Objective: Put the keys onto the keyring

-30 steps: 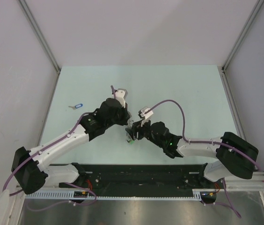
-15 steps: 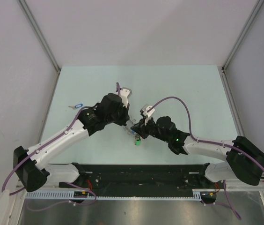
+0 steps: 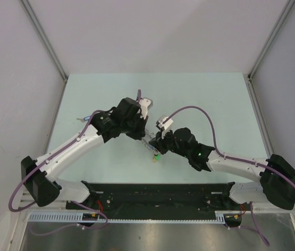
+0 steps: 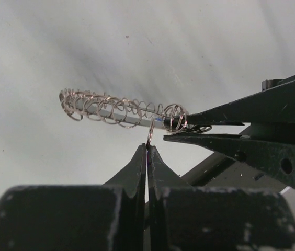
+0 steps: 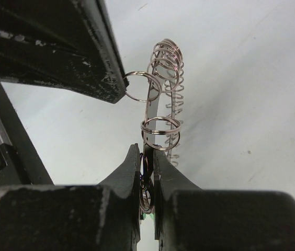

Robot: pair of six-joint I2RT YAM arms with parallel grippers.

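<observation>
Holding the keyring (image 4: 118, 109) between both arms, you see it edge-on in the middle of the left wrist view, and it seems to hang clear of the table. The left gripper (image 4: 147, 148) is fully closed on one small wire loop under the ring. The right gripper (image 5: 146, 154) is pinched on the ring's near end, at the bottom centre of its own view.

I judge the ring light, thin and springy, with smooth, slippery wire, so it may twist in a pinch. The flat inner band looks like a firmer place to grip than a loose loop.

From above, the two wrists cover part of the ring. Only the heads of a green and a yellow key (image 3: 157, 156) show just below them; other keys I cannot make out.
</observation>
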